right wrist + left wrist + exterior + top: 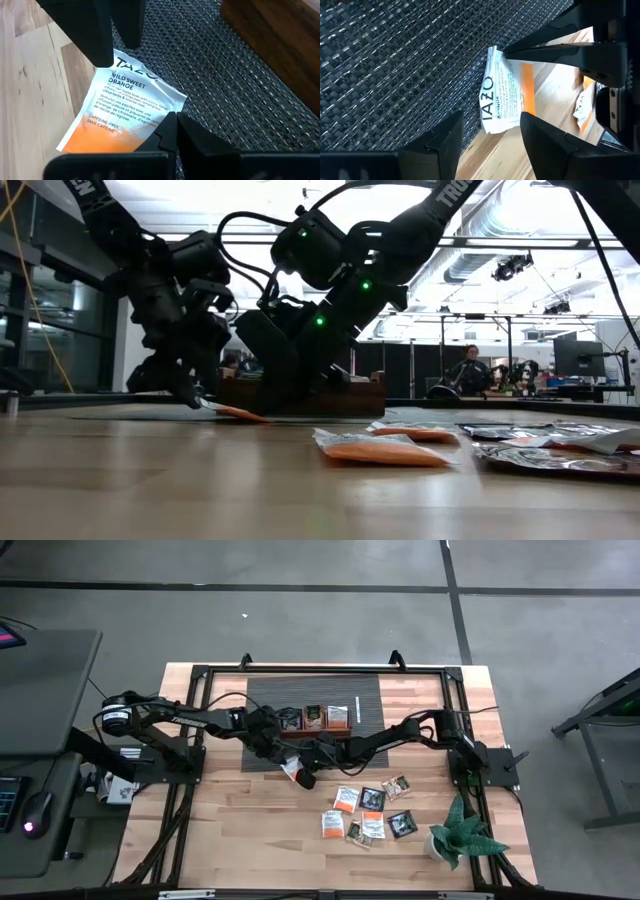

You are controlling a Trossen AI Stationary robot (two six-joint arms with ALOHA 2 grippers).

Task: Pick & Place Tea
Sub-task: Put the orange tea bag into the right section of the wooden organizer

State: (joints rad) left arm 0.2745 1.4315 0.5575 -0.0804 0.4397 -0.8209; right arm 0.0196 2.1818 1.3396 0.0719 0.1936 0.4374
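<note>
Two tools meet at one orange-and-white tea sachet [122,112] on the mat's [395,65] edge: the right tool [172,132] is pinched together on its corner, while the left tool [490,132] hangs just above, fingers apart.

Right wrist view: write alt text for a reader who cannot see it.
A white-and-orange Tazo Wild Sweet Orange tea sachet lies half on the dark woven mat and half on the wooden table, pinched at a corner of its white end by the shut right claw. The left claw hangs open over that end's other corner, and a wooden tray sits on the mat beyond.
</note>
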